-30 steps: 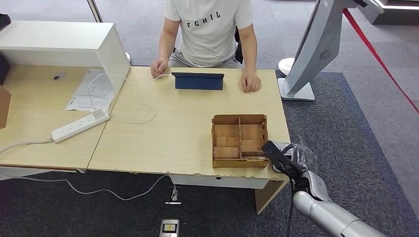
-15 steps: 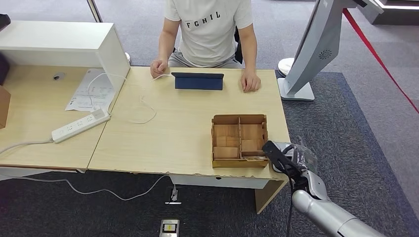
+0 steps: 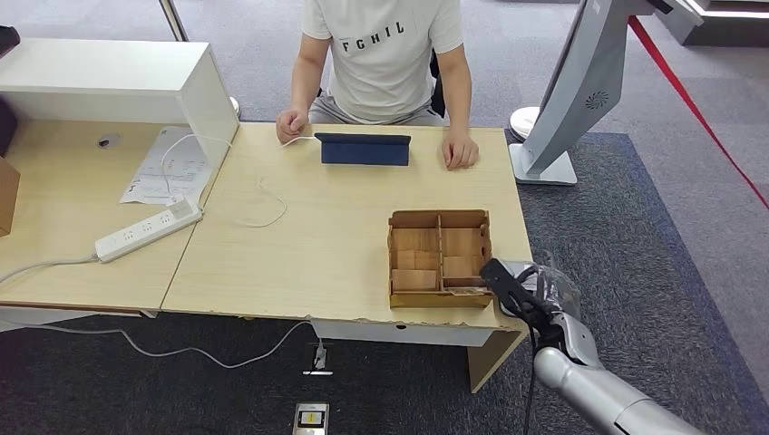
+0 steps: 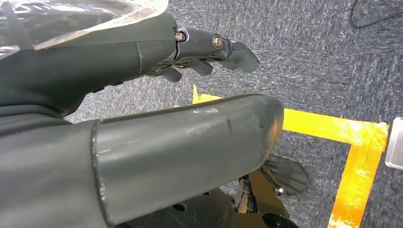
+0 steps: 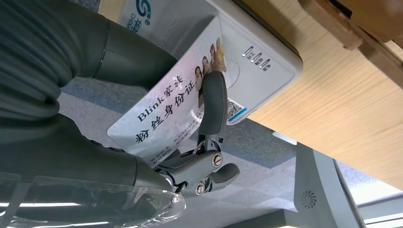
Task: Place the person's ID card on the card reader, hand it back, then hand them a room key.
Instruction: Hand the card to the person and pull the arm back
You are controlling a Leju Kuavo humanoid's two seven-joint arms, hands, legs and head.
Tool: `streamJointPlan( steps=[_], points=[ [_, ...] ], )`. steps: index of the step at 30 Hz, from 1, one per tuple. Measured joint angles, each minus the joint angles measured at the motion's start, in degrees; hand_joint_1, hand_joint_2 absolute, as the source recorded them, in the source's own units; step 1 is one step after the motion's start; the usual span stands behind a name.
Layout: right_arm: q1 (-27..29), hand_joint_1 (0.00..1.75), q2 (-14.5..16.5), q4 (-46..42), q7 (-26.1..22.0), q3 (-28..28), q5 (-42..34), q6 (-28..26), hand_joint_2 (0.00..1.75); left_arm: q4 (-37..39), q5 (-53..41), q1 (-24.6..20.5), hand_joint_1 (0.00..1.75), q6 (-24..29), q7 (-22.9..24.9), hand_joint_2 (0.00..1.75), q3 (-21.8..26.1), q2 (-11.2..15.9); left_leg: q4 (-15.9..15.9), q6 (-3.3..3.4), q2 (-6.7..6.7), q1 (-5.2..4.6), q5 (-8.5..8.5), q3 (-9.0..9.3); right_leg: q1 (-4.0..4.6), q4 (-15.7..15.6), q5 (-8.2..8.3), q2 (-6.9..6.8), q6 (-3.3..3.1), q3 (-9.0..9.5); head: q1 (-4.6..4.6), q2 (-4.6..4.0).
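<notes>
A power strip [image 3: 148, 228] and papers [image 3: 168, 168] lie at the left of the tabletop [image 3: 317, 245]. A dark tablet [image 3: 363, 149] stands before the seated person [image 3: 385, 54]. A wooden box [image 3: 441, 257] sits near the front right corner, just beside the white reader [image 5: 247, 71]. The right robot hand [image 3: 517, 290] pinches the ID card [image 5: 176, 104] against the reader. The left robot hand [image 4: 209, 47] hangs over the carpet with fingers loosely curled, holding nothing.

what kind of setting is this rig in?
Probably a mock hotel check-in desk in a carpeted office or lab. The right hand holds an ID card against a white card reader at the table edge, a person sits opposite, and a wooden compartment box stands nearby.
</notes>
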Motion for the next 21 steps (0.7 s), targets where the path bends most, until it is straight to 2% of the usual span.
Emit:
streamJointPlan(
  steps=[9, 16, 21],
  points=[
    [-2.48, 1.75, 0.76, 0.41, -0.4, 0.08, 1.64, -0.41, 1.75, 0.0, -1.13, 0.02, 0.0, -0.75, 0.46, 0.0, 0.0, 0.0, 0.0, 0.0, 0.0, 0.0, 0.0, -0.03, 0.0, 0.02, 0.01, 0.0, -0.01, -0.01, 0.0, 0.0],
    [-8.57, 1.75, 1.04, -2.4, 3.86, 0.56, 7.81, 0.02, 1.75, -0.03, -2.42, 0.04, 0.0, -0.82, 1.83, 0.0, 0.0, 0.03, 0.0, -0.01, 0.0, 0.0, 0.01, -0.03, 0.0, 0.03, 0.02, 0.01, -0.02, -0.04, 0.0, 0.0],
    [-12.97, 1.75, 1.04, -6.16, 7.1, 0.95, 11.86, 2.41, 1.75, -0.07, -3.08, 0.07, 0.0, -0.83, 2.77, 0.0, 0.0, 0.05, 0.0, -0.02, 0.0, 0.01, 0.02, -0.03, 0.01, 0.04, 0.02, 0.01, -0.02, -0.03, 0.01, 0.0]
  ],
)
